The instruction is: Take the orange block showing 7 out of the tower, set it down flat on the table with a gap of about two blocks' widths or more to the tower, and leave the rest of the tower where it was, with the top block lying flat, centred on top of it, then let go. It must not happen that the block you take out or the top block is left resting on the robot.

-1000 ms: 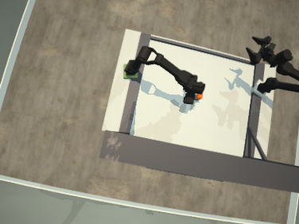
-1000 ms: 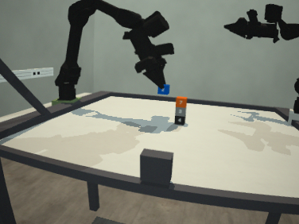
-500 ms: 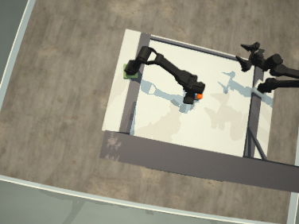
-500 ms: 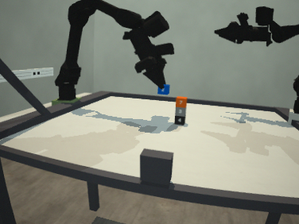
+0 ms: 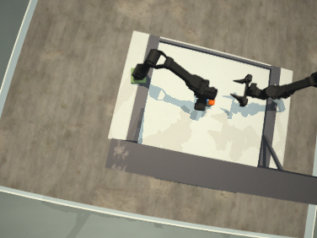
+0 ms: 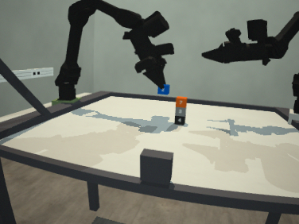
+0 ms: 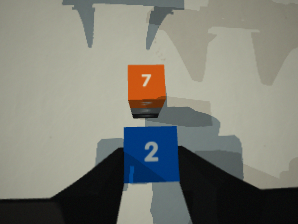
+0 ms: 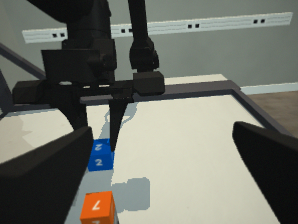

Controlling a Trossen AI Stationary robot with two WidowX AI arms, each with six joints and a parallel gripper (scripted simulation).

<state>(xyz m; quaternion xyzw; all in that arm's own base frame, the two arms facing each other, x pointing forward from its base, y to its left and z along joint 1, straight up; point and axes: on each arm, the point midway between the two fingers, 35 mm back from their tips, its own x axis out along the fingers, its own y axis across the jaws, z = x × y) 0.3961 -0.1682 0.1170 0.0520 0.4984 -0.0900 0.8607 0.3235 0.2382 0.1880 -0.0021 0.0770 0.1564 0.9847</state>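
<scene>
The tower stands on the table: the orange block 7 (image 5: 212, 102) (image 6: 181, 102) (image 7: 146, 82) (image 8: 97, 206) is on top, the grey block 3 (image 6: 180, 111) is under it, and the black block 4 (image 6: 180, 120) is at the bottom. My left gripper (image 6: 163, 86) (image 7: 150, 153) is shut on the blue block 2 (image 6: 164, 90) (image 7: 151, 162) (image 8: 100, 161), holding it in the air beside the tower, a little higher than the orange block. My right gripper (image 5: 233, 88) (image 6: 203, 55) (image 8: 162, 131) is open and empty, above the table on the tower's other side, higher than the orange block.
The white table top (image 5: 181, 139) (image 6: 119, 159) (image 8: 190, 165) has a dark raised frame round it. A dark upright box (image 6: 156, 167) stands at the edge nearest the exterior camera. Shadows of both arms lie across the table. The two grippers face each other across the tower.
</scene>
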